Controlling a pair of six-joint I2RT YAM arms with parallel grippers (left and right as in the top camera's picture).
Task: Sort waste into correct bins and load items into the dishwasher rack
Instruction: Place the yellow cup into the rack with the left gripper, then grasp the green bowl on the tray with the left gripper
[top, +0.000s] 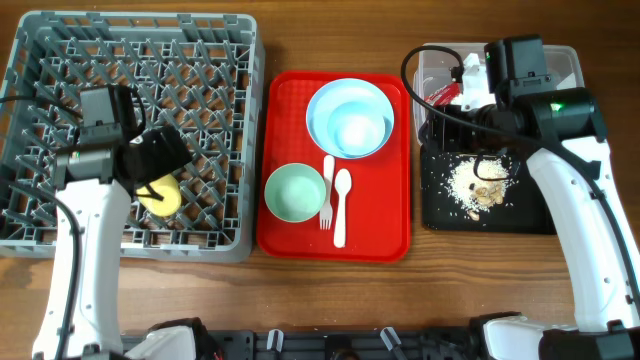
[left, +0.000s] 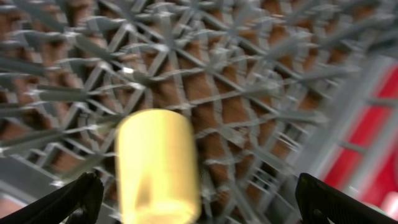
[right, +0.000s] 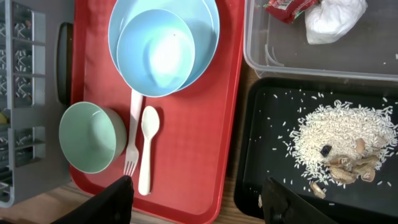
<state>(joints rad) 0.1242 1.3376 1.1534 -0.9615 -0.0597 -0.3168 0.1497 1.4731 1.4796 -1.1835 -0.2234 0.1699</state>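
Observation:
The small yellow cup (left: 158, 165) stands in the grey dishwasher rack (top: 60, 50), near its front right part (top: 160, 197). My left gripper (left: 208, 202) is open, with its fingers wide on either side of the cup and not touching it. My right gripper (right: 199, 205) is open and empty, high above the gap between the red tray and the black tray (right: 273, 162). The pale blue bowl (top: 358, 126) sits in the pale blue plate (top: 322, 100). The green bowl (top: 294, 192), white fork (top: 327, 190) and spoon (top: 341, 205) lie on the red tray. The red wrapper (right: 286, 9) and white napkin (right: 333, 18) lie in the clear tub (right: 311, 56). Beige crumbs (right: 339, 146) lie on the black tray.
The red serving tray (top: 385, 225) lies between the rack and the bins. The clear tub (top: 570, 65) is behind the black tray (top: 530, 215) at the right. Bare wood shows along the table's front edge.

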